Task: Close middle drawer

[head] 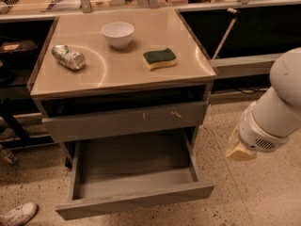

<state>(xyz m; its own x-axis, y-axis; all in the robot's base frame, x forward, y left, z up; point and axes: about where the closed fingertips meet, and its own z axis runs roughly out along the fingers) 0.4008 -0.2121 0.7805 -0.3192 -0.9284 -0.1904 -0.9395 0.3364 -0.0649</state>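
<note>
Middle drawer (pixel 135 199) pulled wide open, gripper (pixel 240 150) hanging off to its right, near its front corner, not touching it, its open-or-closed state impossible to tell

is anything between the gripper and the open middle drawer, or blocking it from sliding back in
Nothing visible. The gripper hangs right of the middle drawer, apart from it, with only floor between. Nothing lies inside the drawer, and no object shows in the opening behind it.
</note>
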